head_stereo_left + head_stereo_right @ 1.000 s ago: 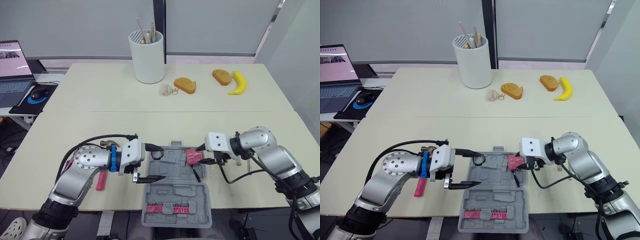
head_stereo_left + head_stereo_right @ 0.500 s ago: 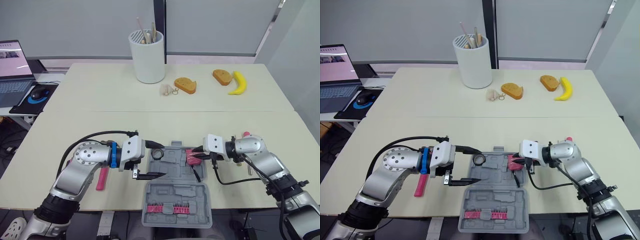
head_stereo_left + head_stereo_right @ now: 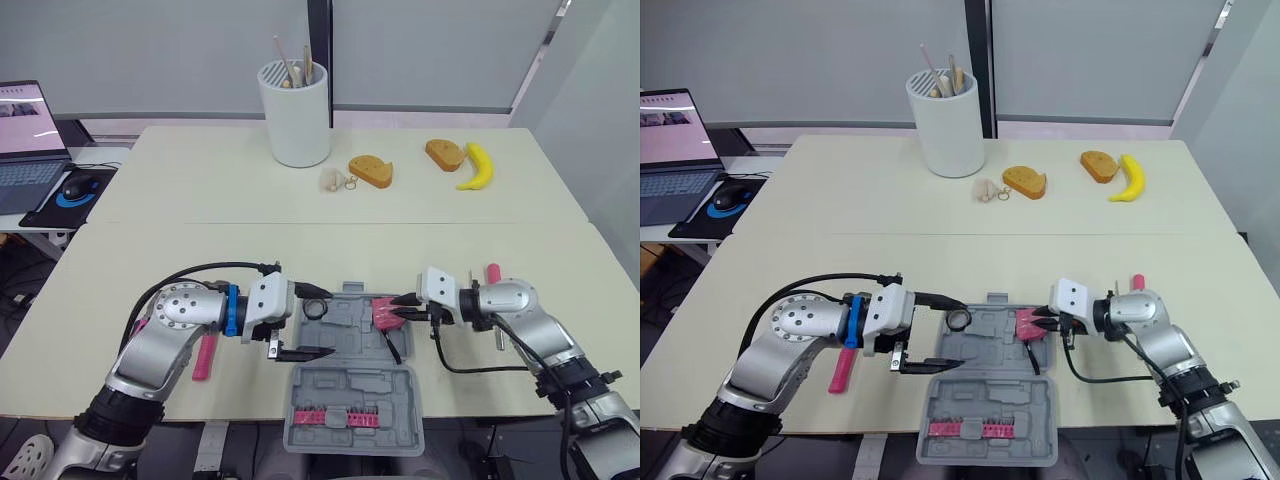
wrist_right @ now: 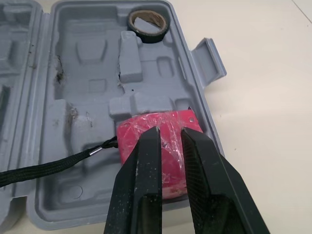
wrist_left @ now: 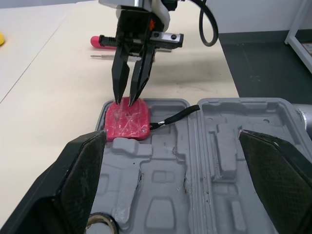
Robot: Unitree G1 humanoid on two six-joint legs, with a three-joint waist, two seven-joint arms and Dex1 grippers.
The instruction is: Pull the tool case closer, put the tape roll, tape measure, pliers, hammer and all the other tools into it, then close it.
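Note:
The grey tool case (image 3: 352, 385) lies open at the table's near edge. A black tape roll (image 3: 315, 308) sits in its far left pocket, and the red tape measure (image 3: 385, 312) lies in the far right corner (image 4: 161, 141) with its black strap trailing. My left gripper (image 3: 328, 322) hangs wide open over the case's left side, just past the roll. My right gripper (image 3: 402, 306) has its fingertips (image 5: 118, 95) at the tape measure's outer edge, parted by a narrow gap. A pink-handled tool (image 3: 203, 357) lies left of the case, and a pink-handled screwdriver (image 3: 492, 273) lies to the right.
A row of pink bits (image 3: 335, 417) sits in the case's near half. At the back stand a white utensil holder (image 3: 295, 112), two bread slices (image 3: 370, 172), a banana (image 3: 475, 165) and a small keyring (image 3: 335, 180). A laptop (image 3: 25, 130) and mouse sit on a side table.
My right gripper lowered to the tape measure in the case and closed almost shut at its edge. The right forearm dropped. The left gripper edged slightly right.

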